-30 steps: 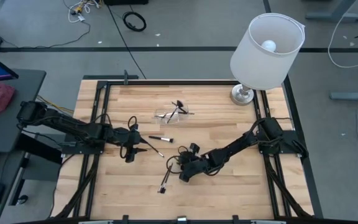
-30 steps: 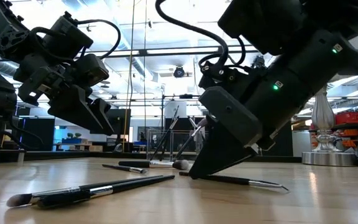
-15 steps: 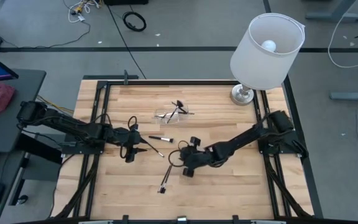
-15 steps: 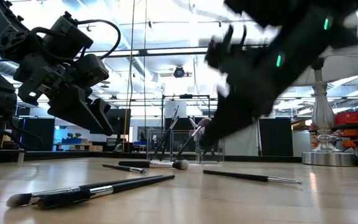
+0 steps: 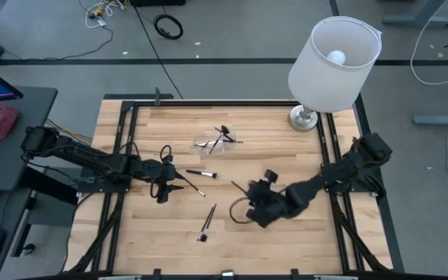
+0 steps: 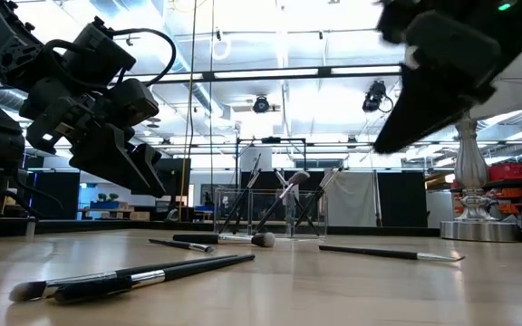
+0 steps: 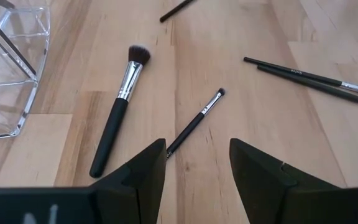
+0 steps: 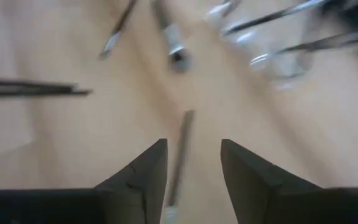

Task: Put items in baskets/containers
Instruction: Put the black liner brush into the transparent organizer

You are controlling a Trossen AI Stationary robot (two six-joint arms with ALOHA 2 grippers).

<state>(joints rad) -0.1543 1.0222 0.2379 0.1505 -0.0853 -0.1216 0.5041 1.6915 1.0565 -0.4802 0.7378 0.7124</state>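
Note:
A clear container (image 5: 208, 145) (image 6: 270, 213) stands far of centre with several brushes leaning in it. Loose brushes lie flat on the table: a thick one (image 7: 118, 112), a thin one (image 7: 194, 123), two side by side (image 5: 207, 223) (image 6: 134, 276), and another thin one (image 5: 237, 186) (image 6: 392, 253) (image 8: 179, 155). My left gripper (image 5: 179, 187) (image 7: 197, 180) hangs open just above the table, with the thin brush ahead of its fingers. My right gripper (image 5: 251, 196) (image 6: 397, 127) (image 8: 194, 168) is open and raised high over the other thin brush, with nothing between its fingers.
A lamp with a white shade (image 5: 334, 66) stands on a metal base (image 5: 303, 118) at the table's far right corner. Black frame rails run along the table's left and right sides. Bare wood lies near the front edge.
My right gripper has risen off the table and drawn back toward the table's right edge, away from the thin brush it stood on. That brush has slid a little toward the right and now lies free on the table.

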